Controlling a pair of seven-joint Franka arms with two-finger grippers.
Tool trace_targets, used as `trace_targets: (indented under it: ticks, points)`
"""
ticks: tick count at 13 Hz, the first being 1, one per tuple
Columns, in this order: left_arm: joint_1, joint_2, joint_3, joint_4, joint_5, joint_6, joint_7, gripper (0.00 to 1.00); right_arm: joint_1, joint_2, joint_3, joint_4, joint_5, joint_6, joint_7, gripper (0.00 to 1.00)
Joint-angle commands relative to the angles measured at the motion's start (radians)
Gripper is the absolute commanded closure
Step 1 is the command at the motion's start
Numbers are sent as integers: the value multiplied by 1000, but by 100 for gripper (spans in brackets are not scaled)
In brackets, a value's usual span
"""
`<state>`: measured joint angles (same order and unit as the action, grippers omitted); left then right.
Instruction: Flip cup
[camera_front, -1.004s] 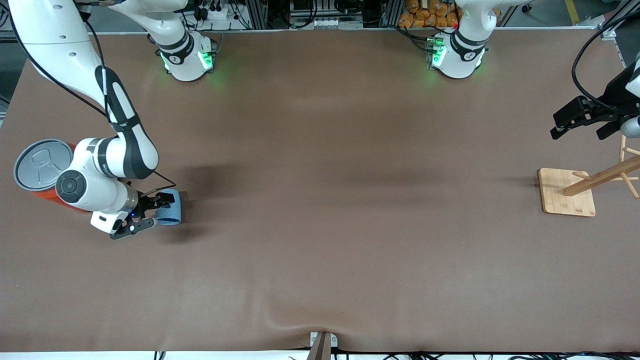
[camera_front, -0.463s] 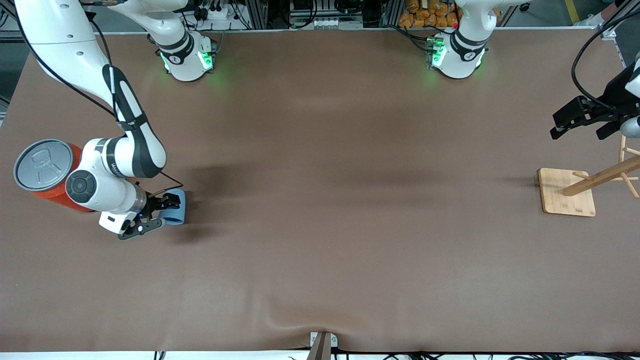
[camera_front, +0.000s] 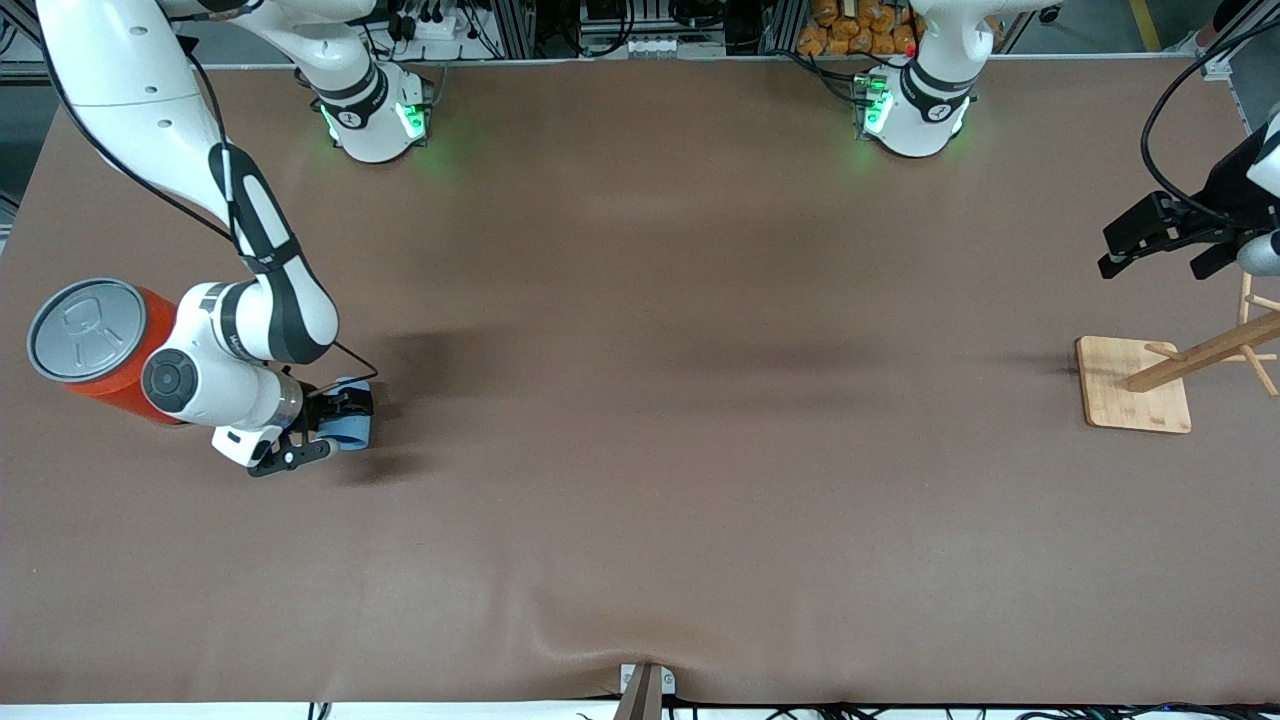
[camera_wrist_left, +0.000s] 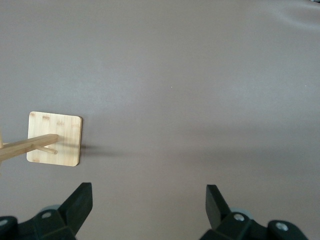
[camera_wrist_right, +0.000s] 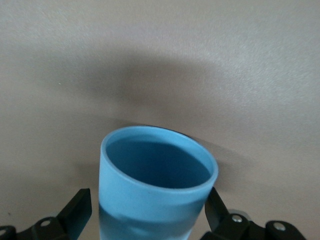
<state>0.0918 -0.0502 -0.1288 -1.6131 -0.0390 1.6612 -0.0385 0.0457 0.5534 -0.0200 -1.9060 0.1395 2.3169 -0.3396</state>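
Two arms were in the shot, only one of them busy. At the right arm's end of the table sat an orange can (camera_front: 95, 340) with a grey lid, and just beside it, toward the middle, the right gripper (camera_front: 335, 428) was down low around the cup (camera_front: 352, 428). The cup lay on its side on the brown table (camera_front: 660, 400), its open mouth pointing away from the gripper. In the right wrist view its blue body (camera_wrist_right: 155, 190) sat between the two fingers (camera_wrist_right: 75, 212), which stood spread wide on either side; I couldn't tell if they actually touched it. Over at the left arm's end, the left gripper (camera_front: 1150, 240) waited in the air with its fingers (camera_wrist_left: 80, 205) wide apart and nothing in them, above the table near a wooden stand (camera_front: 1135, 385).
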Motion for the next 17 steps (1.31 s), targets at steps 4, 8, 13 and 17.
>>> trace_targets:
  ticks: [4,8,13,17]
  points:
    - [2,3,-6,13,-13,-17,-4,0,-3,13,2,2,17,-1,-7,47]
    - [2,3,-8,12,-13,-17,-4,0,5,-13,2,8,17,-34,-143,57]
    - [2,3,-8,12,-13,-15,-6,0,22,-53,75,47,17,-44,-427,57]
    - [2,3,-8,10,-13,-17,-4,0,26,-72,211,86,15,-68,-515,57]
